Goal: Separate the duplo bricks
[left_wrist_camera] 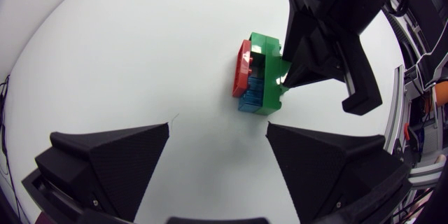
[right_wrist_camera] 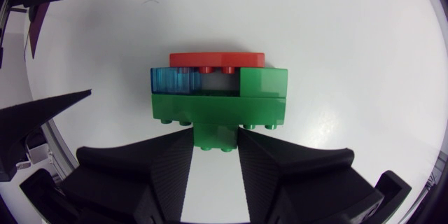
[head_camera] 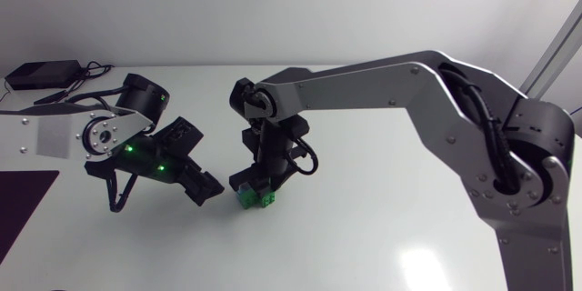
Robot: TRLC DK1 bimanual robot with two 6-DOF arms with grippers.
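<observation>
A small stack of duplo bricks (head_camera: 255, 198) lies on its side on the white table (head_camera: 382, 236) near the middle. In the right wrist view it shows a red piece (right_wrist_camera: 217, 59), a clear blue brick (right_wrist_camera: 175, 80) and a large green brick (right_wrist_camera: 224, 101). My right gripper (right_wrist_camera: 215, 147) points down over the stack, shut on a small green brick (right_wrist_camera: 215, 137) at its near end. My left gripper (left_wrist_camera: 217, 154) stands open a short way to the left of the stack (left_wrist_camera: 257, 77), apart from it, with nothing between its fingers. The right gripper (left_wrist_camera: 318, 49) shows beyond the stack.
A black box (head_camera: 41, 75) with cables sits at the back left corner. A dark mat (head_camera: 23, 209) lies at the table's left edge. My right arm (head_camera: 409, 86) spans the table from the right side to the middle.
</observation>
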